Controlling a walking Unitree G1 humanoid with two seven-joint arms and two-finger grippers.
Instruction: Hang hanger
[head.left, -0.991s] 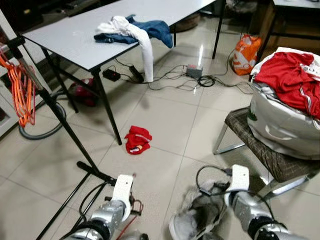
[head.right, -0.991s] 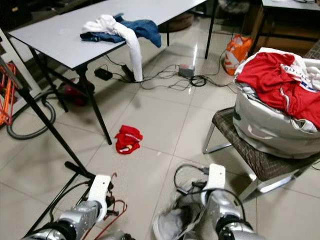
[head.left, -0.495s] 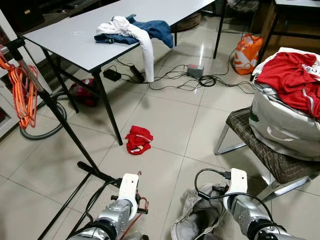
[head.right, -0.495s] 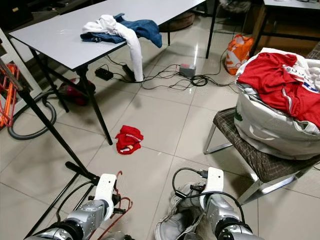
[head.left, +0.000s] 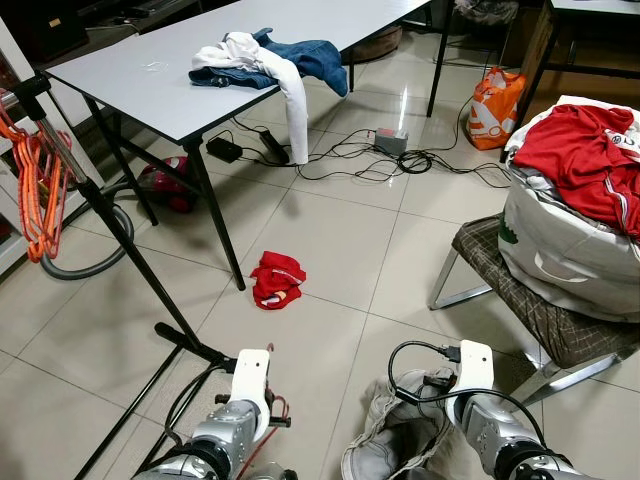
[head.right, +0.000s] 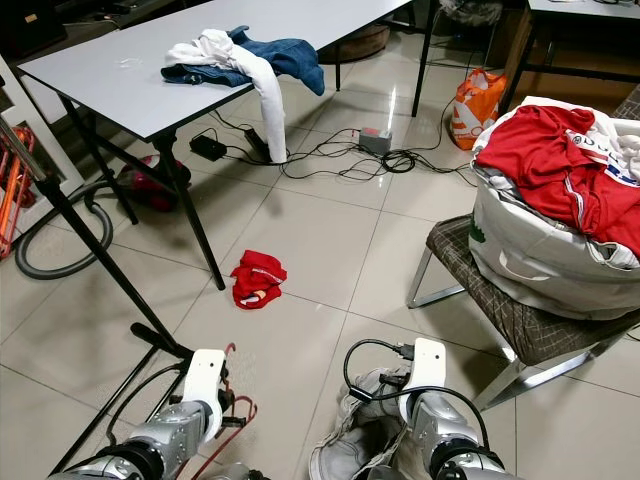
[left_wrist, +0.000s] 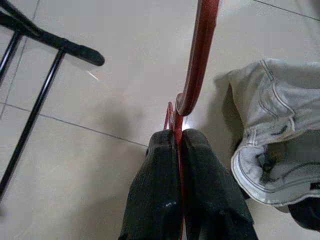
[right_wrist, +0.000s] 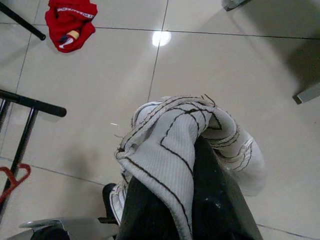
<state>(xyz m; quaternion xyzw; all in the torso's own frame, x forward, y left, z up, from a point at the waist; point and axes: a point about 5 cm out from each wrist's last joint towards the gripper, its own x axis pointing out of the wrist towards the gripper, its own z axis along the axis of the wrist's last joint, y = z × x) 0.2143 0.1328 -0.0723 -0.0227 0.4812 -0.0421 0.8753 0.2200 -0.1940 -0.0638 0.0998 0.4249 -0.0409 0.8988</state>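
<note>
1. Far on my left I see a bunch of orange hangers (head.left: 38, 190) hanging on a black rack (head.left: 110, 225). The rack's foot sits on the tile floor (head.left: 330, 250).
2. A grey table (head.left: 150, 80) stands past the rack. Blue and white clothes (head.left: 268, 62) lie on it, and one white sleeve hangs off the edge.
3. My left gripper (left_wrist: 178, 142) is down low, near the rack's foot. Its two black fingers are squeezed tight on a red hanger (left_wrist: 197, 60). The hanger sticks out past the fingertips over the floor.
4. A small red cloth (head.left: 276, 278) lies on the floor near a table leg.
5. My right gripper (right_wrist: 192, 150) is low too. Its fingers pinch a grey-white garment (right_wrist: 170, 145) that bunches over them.
6. On my right a chair (head.left: 520, 300) holds a big white bag (head.left: 560, 250) with red clothes (head.left: 580, 150) on top.
7. An orange bag (head.left: 495, 105) sits on the floor farther back, near some cables (head.left: 400, 160).
</note>
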